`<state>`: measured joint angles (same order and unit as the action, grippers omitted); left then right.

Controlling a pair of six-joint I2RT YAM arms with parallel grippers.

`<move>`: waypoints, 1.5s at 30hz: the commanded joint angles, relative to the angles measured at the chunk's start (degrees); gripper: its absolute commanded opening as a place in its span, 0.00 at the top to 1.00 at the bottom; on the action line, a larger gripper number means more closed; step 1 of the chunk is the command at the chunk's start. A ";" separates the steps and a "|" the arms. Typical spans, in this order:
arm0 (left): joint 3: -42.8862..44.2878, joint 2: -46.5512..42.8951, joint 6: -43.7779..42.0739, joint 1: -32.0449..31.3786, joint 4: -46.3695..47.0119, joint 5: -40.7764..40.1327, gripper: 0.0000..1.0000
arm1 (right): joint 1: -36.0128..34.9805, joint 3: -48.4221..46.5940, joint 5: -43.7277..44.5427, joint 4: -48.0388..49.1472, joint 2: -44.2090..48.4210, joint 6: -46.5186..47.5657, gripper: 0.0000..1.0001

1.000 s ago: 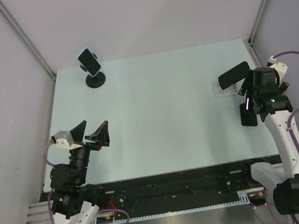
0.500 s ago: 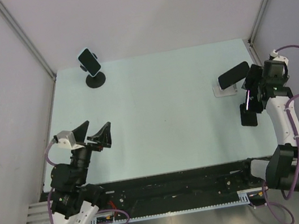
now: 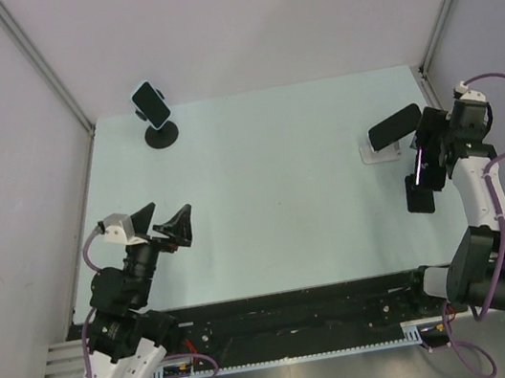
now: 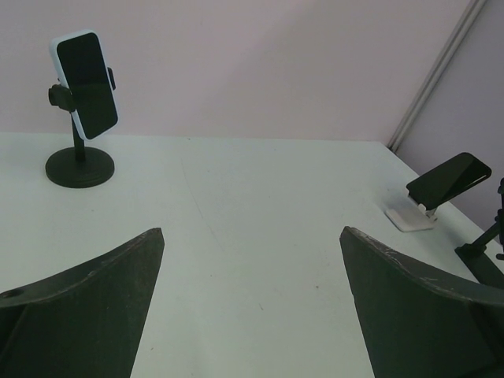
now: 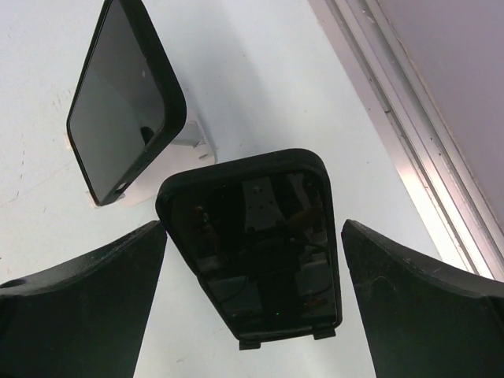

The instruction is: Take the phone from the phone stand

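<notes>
- The dark phone [image 5: 260, 252] I take to be the one wanted sits straight ahead of the right tool [image 5: 252, 230], low in the gap between its fingers. Neither finger appears to touch it.
- Its long axis runs away from the tool, leaning a little to the tool's left. The fingers therefore flank its two long edges, and closing would pinch it across its width.
- Two small tabs show at its near edge. They are probably the lip of its stand, but I cannot tell for sure.
- The right tool is spread wide and grips nothing.
- Ahead and to the left of that tool, a second phone [image 5: 126, 102] leans on a white stand [image 5: 193, 138], just beyond the first.
- The left tool [image 4: 252, 236] is also spread and empty. It hangs over the bench [image 3: 270, 176], well apart from that corner, so the right arm is clearly the nearer.
- Far ahead and to the left of the left tool, a third phone [image 4: 85, 83] is clamped on a round black stand [image 4: 79, 167].
</notes>
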<state>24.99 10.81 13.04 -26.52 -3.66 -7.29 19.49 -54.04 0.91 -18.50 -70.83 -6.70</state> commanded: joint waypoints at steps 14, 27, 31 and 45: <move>2.34 1.76 -0.73 -0.37 1.03 1.22 0.00 | 2.05 -1.16 -5.91 4.09 -3.79 3.01 0.05; 2.43 3.16 -0.56 -0.37 1.11 3.51 0.00 | 2.14 -0.36 -6.27 3.65 -0.37 2.57 0.46; 2.52 3.87 -0.47 -0.28 1.11 4.39 0.00 | 1.44 -0.28 -5.31 2.86 2.18 2.30 0.68; 3.75 8.08 0.76 -0.72 1.11 8.42 0.00 | -4.71 -0.01 -4.33 -1.01 18.25 -2.08 1.00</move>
<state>25.67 16.73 13.13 -26.63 -3.81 -2.22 16.93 -53.34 -2.02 -21.54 -57.76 -5.96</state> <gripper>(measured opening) 0.996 0.833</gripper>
